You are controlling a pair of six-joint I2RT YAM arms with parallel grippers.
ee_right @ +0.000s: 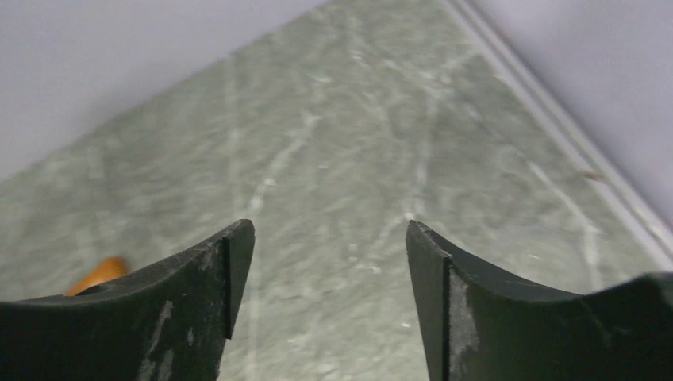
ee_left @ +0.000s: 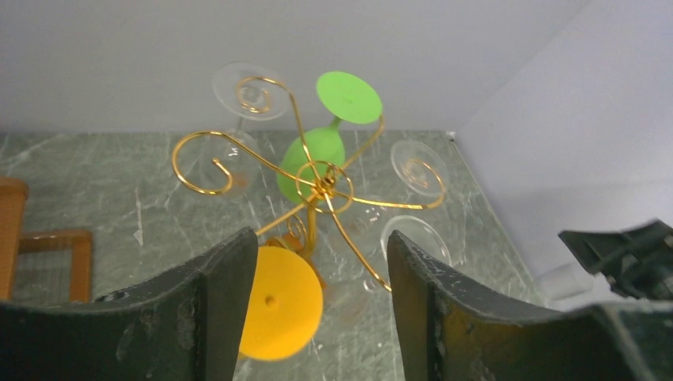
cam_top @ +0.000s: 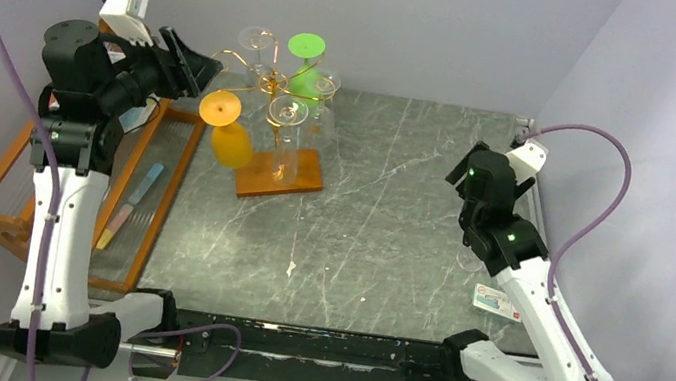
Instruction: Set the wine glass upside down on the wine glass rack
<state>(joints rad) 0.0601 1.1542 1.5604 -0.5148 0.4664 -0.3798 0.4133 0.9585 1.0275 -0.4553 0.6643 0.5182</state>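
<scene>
The gold wire wine glass rack (cam_top: 271, 83) stands on its brown wooden base (cam_top: 281, 175) at the back middle of the table. An orange wine glass (cam_top: 227, 130) hangs upside down on its left arm, a green one (cam_top: 305, 69) at the back, and clear ones (cam_top: 287, 112) on other arms. In the left wrist view the rack (ee_left: 317, 184) shows with the orange glass's foot (ee_left: 279, 302) and the green glass (ee_left: 321, 151). My left gripper (cam_top: 189, 65) (ee_left: 317, 270) is open and empty, just left of the rack. My right gripper (cam_top: 489, 168) (ee_right: 329, 238) is open and empty at the right.
A large wooden tray-like shelf (cam_top: 4, 166) with ribbed clear panels lies at the table's left edge under my left arm. A small white card (cam_top: 497, 301) lies near my right arm. Walls close in at the back and right.
</scene>
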